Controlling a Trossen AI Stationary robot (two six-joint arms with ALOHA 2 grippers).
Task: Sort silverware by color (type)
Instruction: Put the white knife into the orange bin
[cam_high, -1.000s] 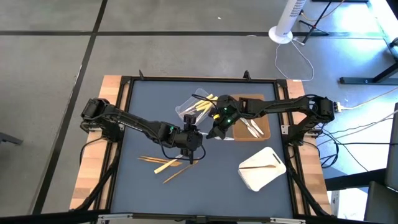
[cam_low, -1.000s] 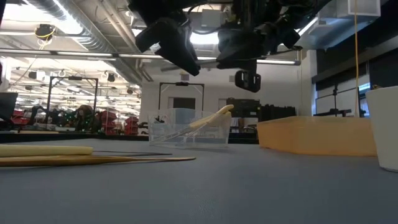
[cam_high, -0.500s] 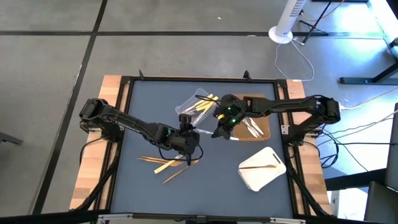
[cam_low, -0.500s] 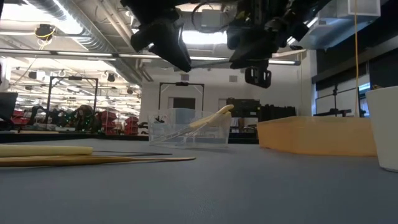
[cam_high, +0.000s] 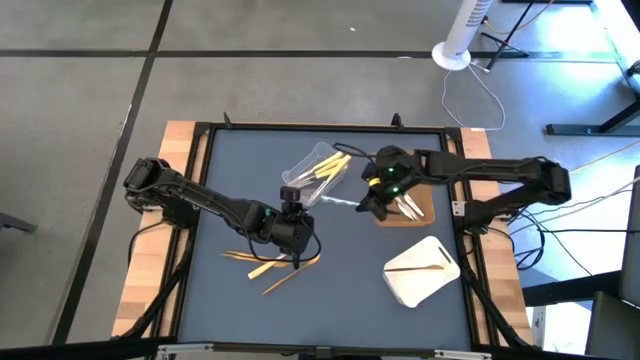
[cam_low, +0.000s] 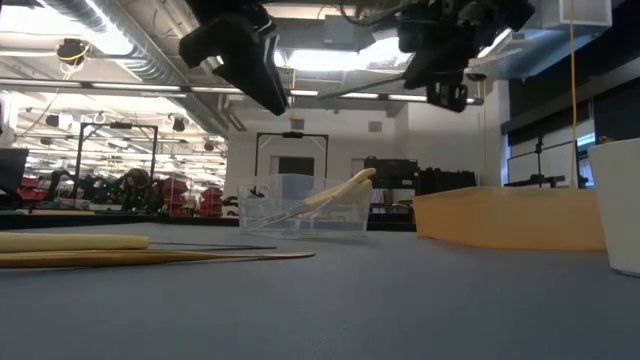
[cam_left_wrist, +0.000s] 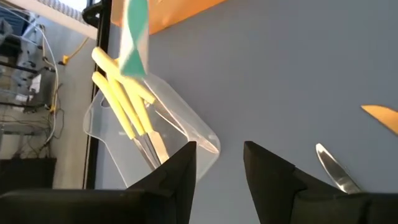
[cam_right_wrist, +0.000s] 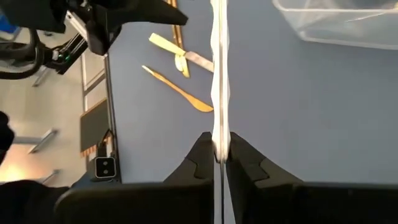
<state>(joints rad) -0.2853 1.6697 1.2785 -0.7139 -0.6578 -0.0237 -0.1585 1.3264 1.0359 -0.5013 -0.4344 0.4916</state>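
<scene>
Right wrist view showed right gripper (cam_right_wrist: 217, 155) fingers pinching a silver utensil (cam_right_wrist: 218, 74) near its middle, projecting far beyond them; it could swivel or slip short of the brown tray (cam_high: 424, 209).

A silver knife (cam_right_wrist: 218, 93) stands pinched in the right claw (cam_right_wrist: 217, 152). Yellow and brown sticks (cam_high: 268, 262) lie just under the left claw (cam_high: 293, 232).

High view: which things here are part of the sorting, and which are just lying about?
Job:
- silver utensil in right gripper
- yellow utensils in clear tub
- utensils on mat
- brown tray
- white tray

Lying about:
- fan base
- cables
</scene>
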